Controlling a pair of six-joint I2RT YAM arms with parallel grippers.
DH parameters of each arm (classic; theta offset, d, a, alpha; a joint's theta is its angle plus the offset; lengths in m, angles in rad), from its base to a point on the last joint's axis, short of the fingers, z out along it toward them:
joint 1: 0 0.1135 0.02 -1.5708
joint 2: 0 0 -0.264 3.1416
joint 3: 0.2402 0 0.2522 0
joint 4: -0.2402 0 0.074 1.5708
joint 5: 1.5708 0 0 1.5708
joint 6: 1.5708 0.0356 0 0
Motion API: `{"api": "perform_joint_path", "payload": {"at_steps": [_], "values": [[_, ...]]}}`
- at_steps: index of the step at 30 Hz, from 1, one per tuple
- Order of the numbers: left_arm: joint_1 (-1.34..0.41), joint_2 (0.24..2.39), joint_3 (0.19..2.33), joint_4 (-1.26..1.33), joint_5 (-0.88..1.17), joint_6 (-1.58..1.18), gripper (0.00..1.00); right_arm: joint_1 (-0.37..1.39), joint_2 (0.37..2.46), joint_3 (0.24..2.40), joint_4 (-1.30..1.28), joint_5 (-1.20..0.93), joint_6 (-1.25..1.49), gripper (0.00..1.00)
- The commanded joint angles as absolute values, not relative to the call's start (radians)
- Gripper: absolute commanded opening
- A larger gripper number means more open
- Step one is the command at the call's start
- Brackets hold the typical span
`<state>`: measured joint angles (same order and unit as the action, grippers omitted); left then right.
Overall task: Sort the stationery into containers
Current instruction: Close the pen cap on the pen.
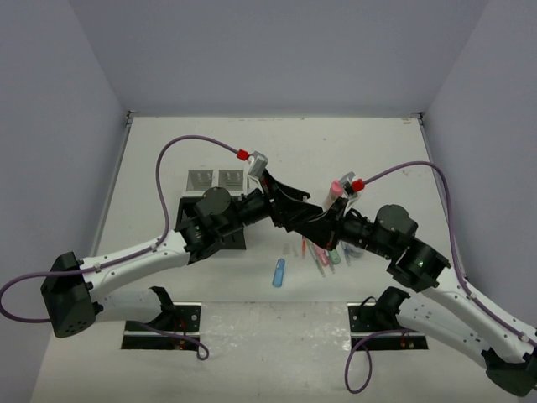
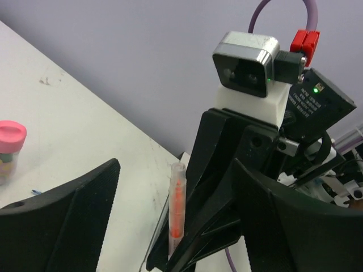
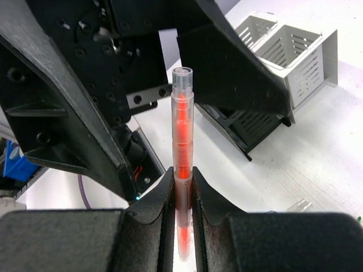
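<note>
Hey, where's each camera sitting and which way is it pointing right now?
Top: above and behind the bases, looking down on the table; both arms show.
Left wrist: on the left arm, facing the right arm; open left pincer shows.
Right wrist: facing the left arm; right pincer shut on the orange pen.
Both wrist views share that pen.

One blue capsule [image 1: 278, 273], one organiser [image 1: 201, 179]
</note>
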<state>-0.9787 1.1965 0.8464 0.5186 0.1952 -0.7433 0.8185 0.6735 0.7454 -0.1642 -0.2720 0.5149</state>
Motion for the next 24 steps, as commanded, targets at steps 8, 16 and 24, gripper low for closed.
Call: {"api": "perform_joint_path", "payload": {"at_steps": [8,16,24], "values": [[-0.98,1.184,1.052,0.305,0.071,-0.611,0.59,0.822,0.661,0.748,-0.144,-0.304,0.494,0.0],[-0.981,1.197,1.036,0.309,0.12,-0.629,0.56,0.822,0.661,0.768,-0.166,-0.288,0.486,0.0],[-0.979,1.204,1.015,0.319,0.172,-0.646,0.29,0.822,0.666,0.788,-0.183,-0.268,0.477,0.0]]}}
